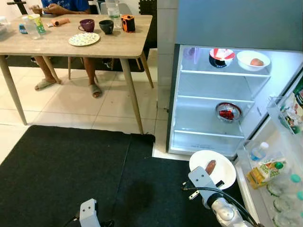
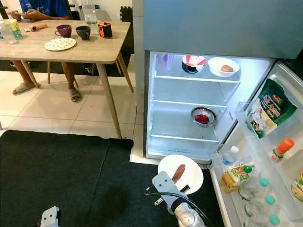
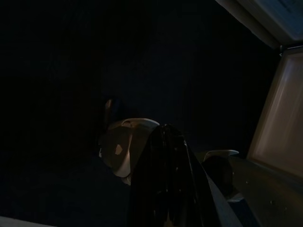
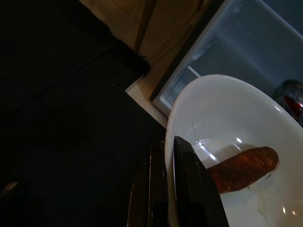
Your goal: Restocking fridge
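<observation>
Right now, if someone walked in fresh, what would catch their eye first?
The lit, open fridge, its shelves mostly bare. Just before it, the right gripper holds a white bowl by the rim, a sweet potato inside. Behind, a person sits at the wooden table.

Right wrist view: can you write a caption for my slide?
Right gripper pinches the rim of a white bowl holding a sweet potato.

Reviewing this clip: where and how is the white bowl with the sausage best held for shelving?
By its thin near rim, from the robot's side, one finger over the lip and one under. The right gripper already pinches the white bowl so; the sausage lies toward the middle, off that edge, and the open fridge is ahead.
</observation>
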You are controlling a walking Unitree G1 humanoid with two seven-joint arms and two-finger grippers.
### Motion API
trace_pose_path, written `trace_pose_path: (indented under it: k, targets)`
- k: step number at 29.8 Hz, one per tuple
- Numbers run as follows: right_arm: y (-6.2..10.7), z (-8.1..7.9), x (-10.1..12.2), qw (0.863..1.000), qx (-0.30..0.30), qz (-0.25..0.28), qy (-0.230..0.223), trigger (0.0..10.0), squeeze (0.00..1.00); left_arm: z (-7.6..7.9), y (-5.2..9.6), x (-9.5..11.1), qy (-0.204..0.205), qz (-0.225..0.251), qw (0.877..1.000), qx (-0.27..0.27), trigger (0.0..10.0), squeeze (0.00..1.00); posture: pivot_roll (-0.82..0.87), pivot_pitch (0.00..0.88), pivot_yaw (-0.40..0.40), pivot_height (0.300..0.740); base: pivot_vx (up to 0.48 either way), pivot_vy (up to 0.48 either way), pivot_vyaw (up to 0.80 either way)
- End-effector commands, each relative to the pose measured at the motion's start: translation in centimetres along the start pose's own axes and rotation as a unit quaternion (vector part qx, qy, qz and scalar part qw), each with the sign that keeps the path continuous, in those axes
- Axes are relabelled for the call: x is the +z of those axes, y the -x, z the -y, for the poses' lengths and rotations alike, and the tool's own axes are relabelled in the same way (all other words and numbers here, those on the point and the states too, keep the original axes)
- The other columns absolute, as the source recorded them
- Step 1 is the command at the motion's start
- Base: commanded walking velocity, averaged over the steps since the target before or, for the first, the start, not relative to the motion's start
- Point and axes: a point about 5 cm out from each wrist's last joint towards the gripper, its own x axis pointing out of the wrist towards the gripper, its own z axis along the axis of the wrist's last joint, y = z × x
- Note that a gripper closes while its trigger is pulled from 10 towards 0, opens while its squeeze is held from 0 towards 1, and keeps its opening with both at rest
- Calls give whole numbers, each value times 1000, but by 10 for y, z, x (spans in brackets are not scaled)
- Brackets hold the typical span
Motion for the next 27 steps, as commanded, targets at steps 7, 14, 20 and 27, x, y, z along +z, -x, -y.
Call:
trace_pose_path:
  k: [7,14,20,27]
  targets:
    - [0,-2,1,1000,3,2,8,10000,0,0,1,-4,-3,-4,1000,-3,10000,0,-95,136,-7,740,417,0,0]
    - [-1,-3,1,1000,1,3,9,10000,0,1,1,-5,-3,-5,1000,-6,10000,0,-95,137,-6,740,480,0,0]
    - [-1,-3,2,1000,0,5,9,10000,0,0,1,-5,-5,-6,1000,-6,10000,0,-95,138,-6,740,480,0,0]
    - [-2,-2,3,1000,-2,6,8,10000,0,0,1,-4,-9,-6,1000,-6,10000,0,-95,133,-5,740,457,0,0]
